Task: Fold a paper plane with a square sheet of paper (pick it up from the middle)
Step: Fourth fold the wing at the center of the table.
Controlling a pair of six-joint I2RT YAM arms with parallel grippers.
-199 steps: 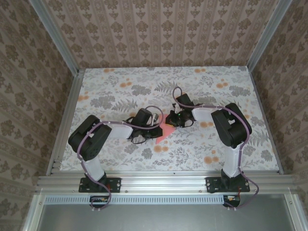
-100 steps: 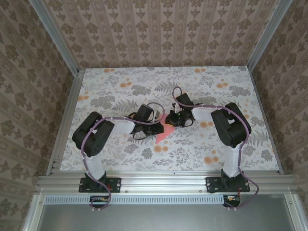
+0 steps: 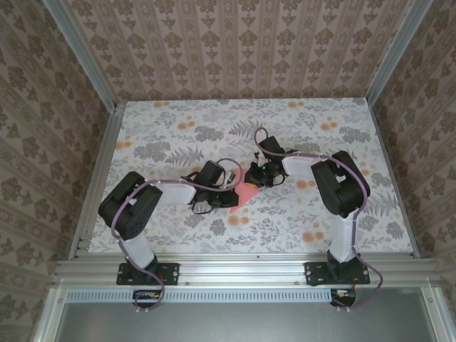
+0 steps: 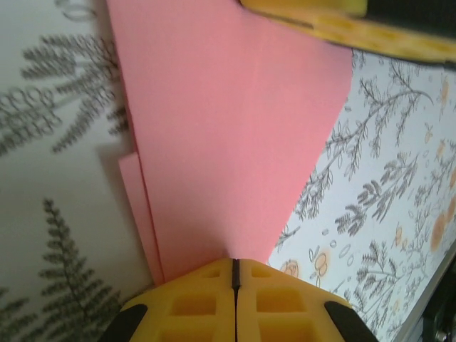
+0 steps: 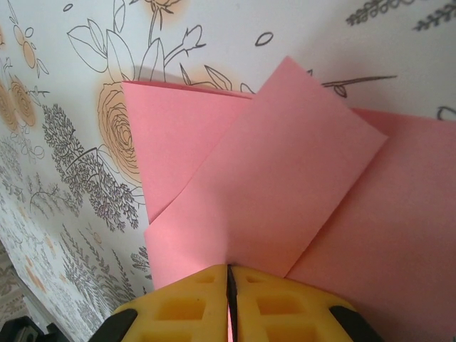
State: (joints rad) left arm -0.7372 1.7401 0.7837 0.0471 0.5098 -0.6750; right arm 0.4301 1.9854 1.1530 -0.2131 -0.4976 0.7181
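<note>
Tabletop [image 3: 299,121], seemingly roomy around paper plane [image 3: 247,194]

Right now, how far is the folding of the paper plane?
Done: the paper plane already has several folds; in the right wrist view one flap lies across other layers. In hand: the left gripper is shut on an edge of it and the right gripper is part open at another edge, low over the table. Left: it looks like a wide wedge, so the narrowing folds probably remain.
</note>
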